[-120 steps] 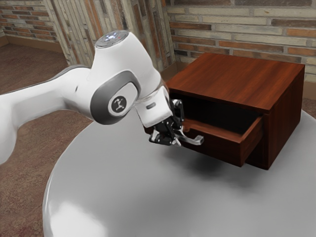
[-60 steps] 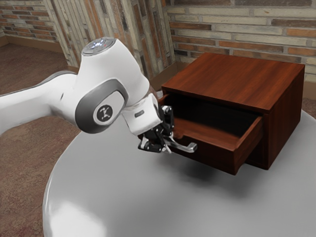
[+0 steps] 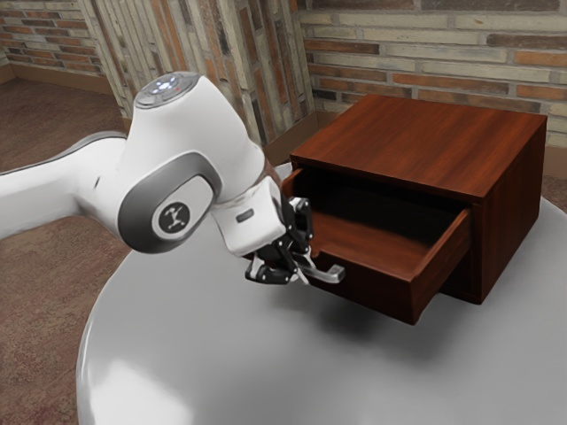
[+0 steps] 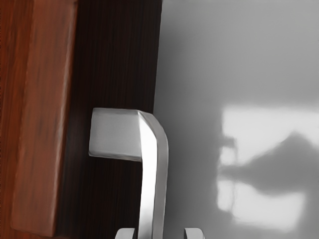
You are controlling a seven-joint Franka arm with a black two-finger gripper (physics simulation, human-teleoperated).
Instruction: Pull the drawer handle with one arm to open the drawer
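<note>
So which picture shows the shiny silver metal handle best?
The wrist view: the silver metal handle sits close up against the dark wooden drawer front. The exterior view shows it from afar, partly behind the black end effector.

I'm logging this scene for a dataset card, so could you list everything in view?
cabinet: one, reddish-brown wood, on the table at the exterior view's right.
drawer: one, same wood, pulled partly out of the cabinet.
drawer handle: one, silver metal, on the drawer front.
table: one, grey, round, under the cabinet.
brick wall: one, brown and tan, behind the table.
floor: brown, beyond the table at the exterior view's left.
arm: one, white and grey, coming in from the exterior view's left.
gripper: one, black, open around the drawer handle.
</note>
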